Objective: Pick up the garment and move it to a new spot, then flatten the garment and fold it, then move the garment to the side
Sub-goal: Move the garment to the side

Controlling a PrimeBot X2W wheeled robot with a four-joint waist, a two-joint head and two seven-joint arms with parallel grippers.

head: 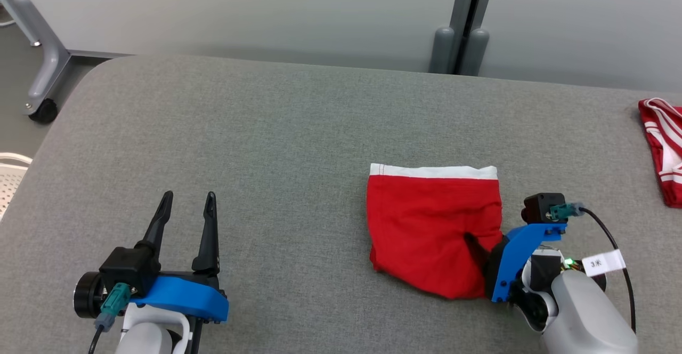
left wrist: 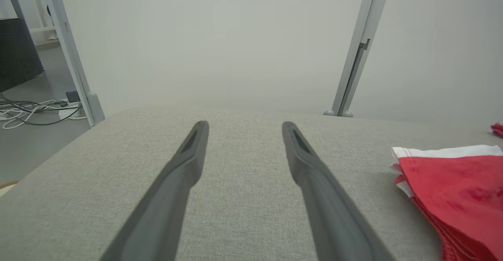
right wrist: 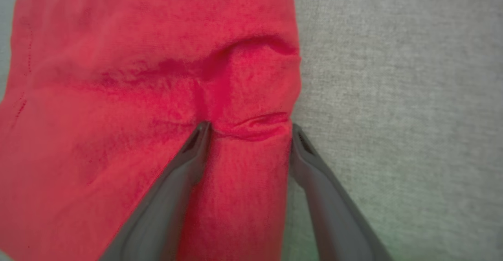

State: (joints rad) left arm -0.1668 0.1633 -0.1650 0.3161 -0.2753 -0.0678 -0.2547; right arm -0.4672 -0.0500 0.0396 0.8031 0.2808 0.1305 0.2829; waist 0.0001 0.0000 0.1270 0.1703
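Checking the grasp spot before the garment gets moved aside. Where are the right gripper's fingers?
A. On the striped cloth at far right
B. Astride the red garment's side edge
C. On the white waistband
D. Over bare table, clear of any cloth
B: the right gripper stands open, its fingers astride a strip of the red garment at its edge.

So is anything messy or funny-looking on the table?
Only a little. The red cloth garment with a white waistband is puckered into a ridge at its right edge, between the open fingers of the right gripper, and its bottom edge slants. Nothing looks torn or spilled.
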